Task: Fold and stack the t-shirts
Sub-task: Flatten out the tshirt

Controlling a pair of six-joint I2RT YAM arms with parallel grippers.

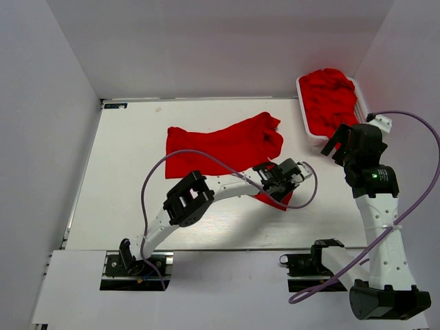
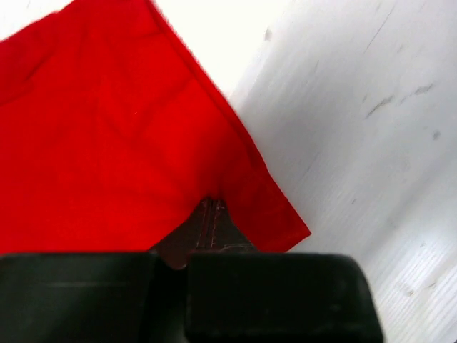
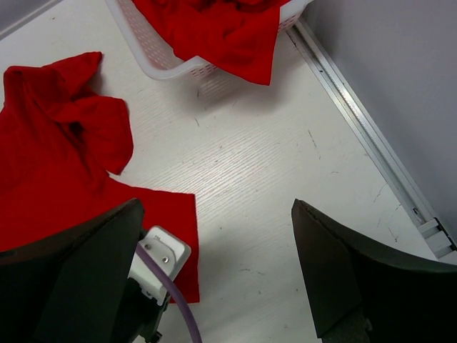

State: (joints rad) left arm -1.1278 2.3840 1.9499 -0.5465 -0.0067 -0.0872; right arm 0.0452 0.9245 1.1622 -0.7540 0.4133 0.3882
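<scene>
Left wrist view, left gripper (image 2: 207,232) clamped shut on red t-shirt (image 2: 107,143) corner, right gripper (image 3: 216,236) wide open, empty, white basket (image 3: 164,68) just ahead.

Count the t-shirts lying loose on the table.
1 t-shirt, spread mid-table, its near corner pinched by the left gripper. The white basket holds a red heap, count hidden.
</scene>
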